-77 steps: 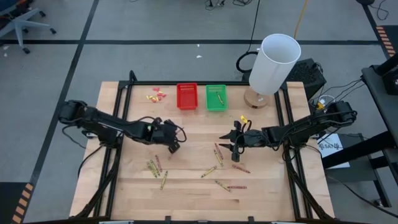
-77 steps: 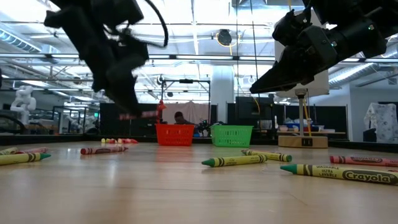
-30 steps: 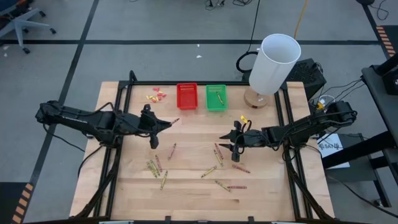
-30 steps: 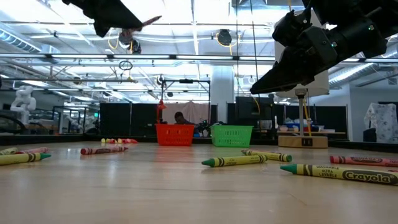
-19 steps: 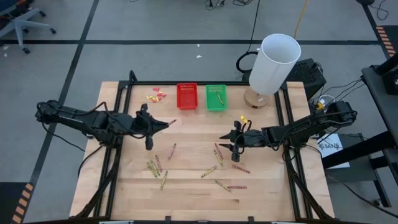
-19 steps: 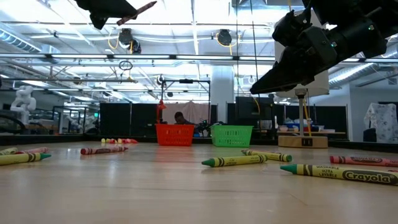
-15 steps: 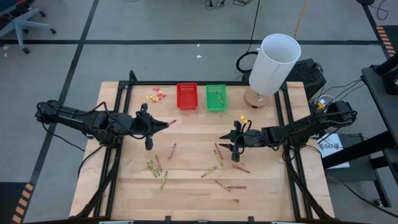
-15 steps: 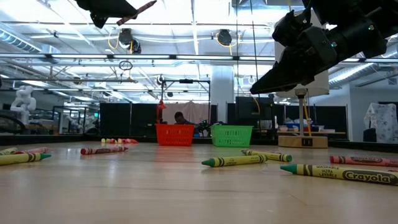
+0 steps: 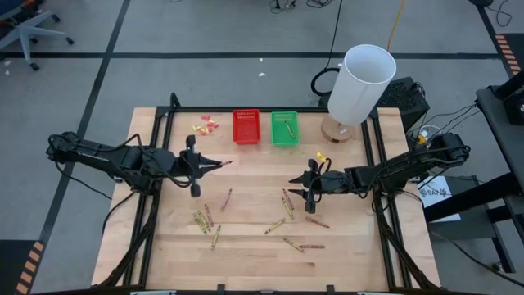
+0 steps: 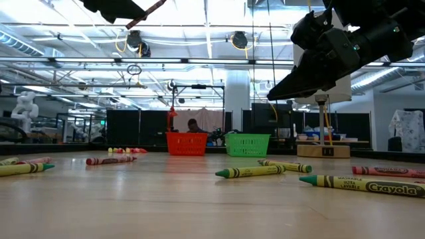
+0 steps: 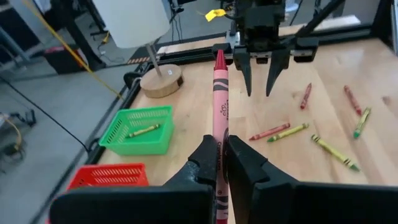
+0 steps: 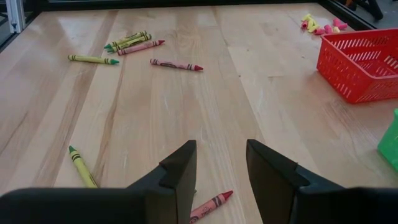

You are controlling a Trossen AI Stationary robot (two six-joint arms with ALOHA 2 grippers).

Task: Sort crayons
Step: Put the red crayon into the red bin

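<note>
My left gripper [image 9: 202,166] is shut on a red crayon [image 11: 220,106], high above the table's left middle; the crayon also shows in the high view [image 9: 221,164] and the low view [image 10: 147,11]. My right gripper [image 9: 300,186] is open and empty, above the table's right middle; a red crayon [image 12: 210,206] lies on the wood just before its fingers. Several red and green-tipped yellow crayons [image 9: 209,220] lie loose on the near half of the table. A red basket [image 9: 246,127] and a green basket [image 9: 285,129] stand at the far edge; the green one holds a yellow crayon [image 11: 142,131]. My left gripper pinches the red crayon's rear part [image 11: 219,163] between its two fingers. The crayon runs along the fingers and sticks out past their tips, pointing toward the table's right side and a little up. It is lifted clear of the table.
A white lamp [image 9: 360,82] on a round wooden base stands at the far right corner. Small yellow and pink scraps [image 9: 206,125] lie left of the red basket. Bare wood lies between the two grippers and before the baskets.
My left gripper has risen well up with the red crayon, which stays clear of the table, its free end pointing right and a little higher than before. My right gripper has kept still.
</note>
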